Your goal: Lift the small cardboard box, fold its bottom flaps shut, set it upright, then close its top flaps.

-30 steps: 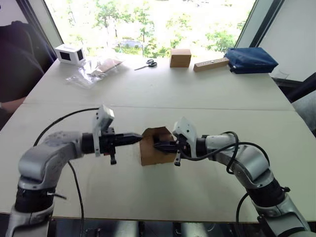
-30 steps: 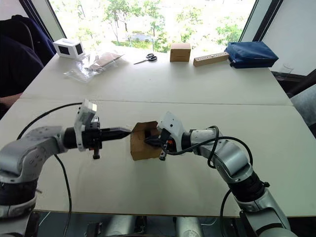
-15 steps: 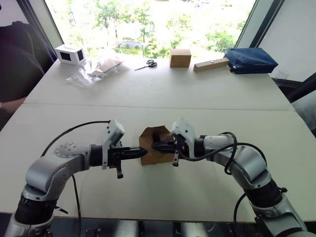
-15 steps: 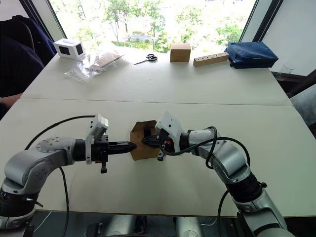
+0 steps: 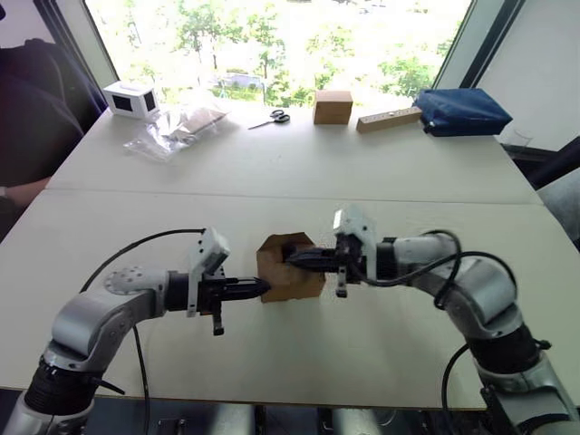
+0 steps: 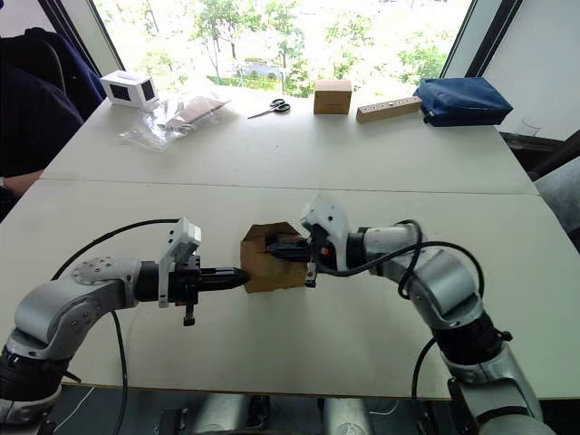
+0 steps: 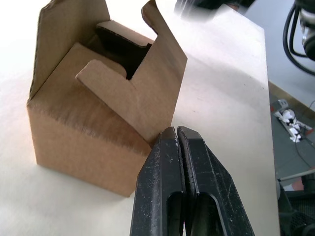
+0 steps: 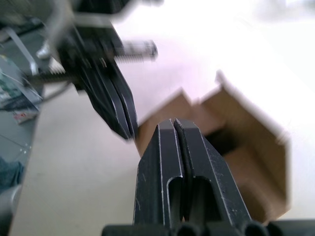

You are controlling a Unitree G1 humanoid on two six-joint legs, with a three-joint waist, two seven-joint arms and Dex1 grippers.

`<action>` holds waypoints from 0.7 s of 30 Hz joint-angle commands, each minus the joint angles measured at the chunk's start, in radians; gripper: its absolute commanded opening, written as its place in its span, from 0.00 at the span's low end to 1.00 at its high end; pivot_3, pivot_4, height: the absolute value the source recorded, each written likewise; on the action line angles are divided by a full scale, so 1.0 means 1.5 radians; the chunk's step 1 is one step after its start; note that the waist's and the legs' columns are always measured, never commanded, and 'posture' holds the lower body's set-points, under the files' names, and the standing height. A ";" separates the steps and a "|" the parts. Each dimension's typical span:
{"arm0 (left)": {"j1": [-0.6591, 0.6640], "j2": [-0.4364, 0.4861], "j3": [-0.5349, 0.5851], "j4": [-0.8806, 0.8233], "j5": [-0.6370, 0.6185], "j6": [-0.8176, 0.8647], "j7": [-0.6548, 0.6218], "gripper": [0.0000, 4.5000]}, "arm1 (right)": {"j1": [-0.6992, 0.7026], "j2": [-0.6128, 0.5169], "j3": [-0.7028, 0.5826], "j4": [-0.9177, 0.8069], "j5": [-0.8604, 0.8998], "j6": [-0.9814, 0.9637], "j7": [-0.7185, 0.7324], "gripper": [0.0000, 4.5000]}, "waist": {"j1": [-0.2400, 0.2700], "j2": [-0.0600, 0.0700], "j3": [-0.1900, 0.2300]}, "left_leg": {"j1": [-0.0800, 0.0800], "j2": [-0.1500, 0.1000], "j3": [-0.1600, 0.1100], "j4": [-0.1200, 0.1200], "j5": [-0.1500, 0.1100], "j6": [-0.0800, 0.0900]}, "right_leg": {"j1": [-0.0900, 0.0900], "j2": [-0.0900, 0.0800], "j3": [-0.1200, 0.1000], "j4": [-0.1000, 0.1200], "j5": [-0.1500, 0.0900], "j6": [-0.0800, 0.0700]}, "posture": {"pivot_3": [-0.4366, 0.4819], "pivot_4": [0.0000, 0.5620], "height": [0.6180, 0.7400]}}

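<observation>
Light, thin cardboard box near the table's middle will likely dent; grip its walls. Left gripper and right gripper are pinched closed, empty.

Small cardboard box hemmed between my left hand and right hand; tabletop bare around. Far edge: scissors, brown cube box, plastic bags, well apart.
</observation>
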State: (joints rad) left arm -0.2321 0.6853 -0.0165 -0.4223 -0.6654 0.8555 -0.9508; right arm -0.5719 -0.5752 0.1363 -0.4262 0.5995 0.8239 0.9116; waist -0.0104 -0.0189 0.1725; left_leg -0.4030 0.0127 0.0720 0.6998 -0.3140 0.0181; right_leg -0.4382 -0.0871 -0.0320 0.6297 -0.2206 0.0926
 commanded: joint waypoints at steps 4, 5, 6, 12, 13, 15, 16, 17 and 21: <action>-0.005 -0.010 -0.004 0.014 0.002 0.005 0.033 0.01 | -0.052 0.009 -0.007 0.059 -0.006 -0.041 0.018 0.00 | 0.002 0.000 0.000 | 0.001 0.000 0.000 0.000 0.000 0.000 | 0.002 0.000 0.000 0.000 0.000 0.000 | 0.48 0.27 1.00; -0.005 -0.014 0.000 0.016 -0.001 0.007 0.037 0.01 | -0.059 0.011 -0.003 0.075 -0.020 -0.056 0.016 0.00 | 0.002 0.000 0.000 | 0.002 0.000 0.000 0.000 0.000 0.000 | 0.002 0.000 0.000 -0.001 0.000 0.000 | 0.48 0.27 1.00; -0.004 -0.017 0.002 0.017 -0.003 0.008 0.041 0.01 | -0.067 0.016 0.002 0.094 -0.033 -0.070 0.012 0.00 | 0.001 0.000 0.000 | 0.002 0.000 0.000 0.000 0.000 0.000 | 0.003 0.000 0.000 -0.001 0.000 0.000 | 0.48 0.27 1.00; -0.015 -0.047 0.031 0.030 -0.031 0.017 0.075 0.01 | -0.091 0.031 0.029 0.157 -0.087 -0.124 0.015 0.00 | 0.001 0.000 0.000 | 0.003 0.000 0.000 -0.001 0.000 0.000 | 0.003 0.000 0.000 0.000 0.000 0.000 | 0.48 0.27 1.00; -0.019 -0.051 0.037 0.033 -0.036 0.021 0.080 0.01 | -0.093 0.033 0.031 0.162 -0.091 -0.128 0.017 0.00 | 0.001 0.000 0.000 | 0.003 0.000 0.000 0.000 0.000 0.000 | 0.003 0.000 0.000 0.000 0.000 0.000 | 0.48 0.27 1.00; -0.017 -0.042 0.027 0.032 -0.026 0.018 0.079 0.01 | -0.098 0.038 0.036 0.173 -0.100 -0.137 0.017 0.00 | 0.000 0.000 0.000 | 0.003 0.000 0.000 0.000 0.000 0.000 | 0.003 0.000 0.000 0.000 0.000 0.000 | 0.48 0.27 1.00; -0.014 -0.039 0.022 0.033 -0.021 0.015 0.079 0.01 | -0.100 0.041 0.041 0.179 -0.107 -0.143 0.017 0.00 | -0.001 0.000 0.000 | 0.003 0.000 0.000 -0.001 0.000 0.000 | 0.003 0.000 0.000 0.000 0.000 0.000 | 0.48 0.27 1.00; -0.013 -0.038 0.020 0.035 -0.018 0.014 0.079 0.01 | -0.104 0.043 0.047 0.189 -0.119 -0.150 0.015 0.00 | -0.001 0.000 0.000 | 0.004 0.000 0.000 -0.001 0.000 0.000 | 0.003 0.000 0.000 0.000 0.000 0.000 | 0.48 0.27 1.00; -0.014 -0.036 0.013 0.039 -0.016 0.010 0.077 0.01 | -0.132 0.060 0.087 0.256 -0.193 -0.187 -0.007 0.00 | -0.002 0.000 0.000 | 0.004 0.000 0.001 -0.001 0.000 0.000 | 0.004 0.000 0.000 0.000 0.000 0.000 | 0.48 0.27 1.00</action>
State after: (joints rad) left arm -0.2511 0.6226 0.0131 -0.3662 -0.7027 0.8758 -0.8421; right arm -0.7371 -0.4934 0.2571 -0.0583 0.3504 0.5781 0.9139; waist -0.0131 -0.0186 0.1724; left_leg -0.3964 0.0127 0.0732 0.6984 -0.3142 0.0183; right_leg -0.4328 -0.0877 -0.0316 0.6293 -0.2207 0.0924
